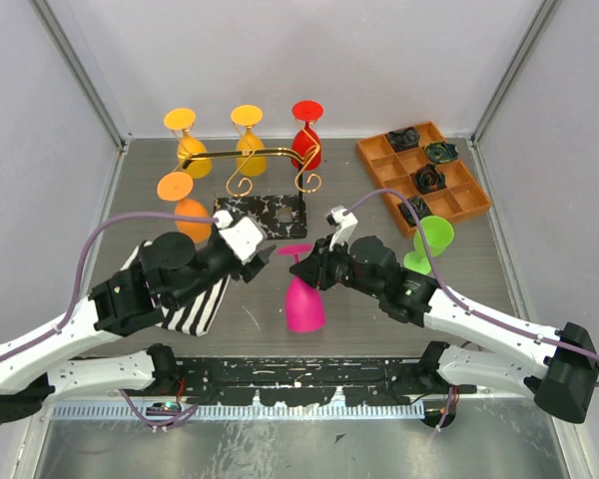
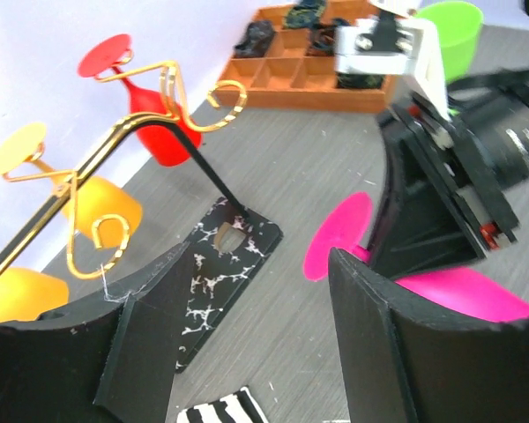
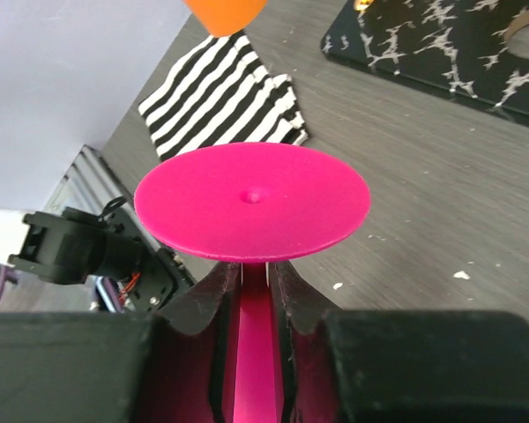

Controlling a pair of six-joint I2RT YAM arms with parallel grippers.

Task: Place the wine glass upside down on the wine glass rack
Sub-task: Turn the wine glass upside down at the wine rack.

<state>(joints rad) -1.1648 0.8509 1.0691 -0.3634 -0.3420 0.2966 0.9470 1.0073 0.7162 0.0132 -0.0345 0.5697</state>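
The magenta wine glass is in mid-table, foot uppermost and bowl below. My right gripper is shut on its stem just under the round foot, with the stem pinched between both fingers. My left gripper stands open just left of the foot, nothing between its fingers. The wine glass rack is beyond, a gold bar with scroll hooks on a marbled base. Yellow glasses and a red glass hang on it upside down.
An orange glass is foot up at the rack's left end. A green glass stands upright just behind my right arm. The orange compartment tray is at the back right. A striped cloth lies under my left arm.
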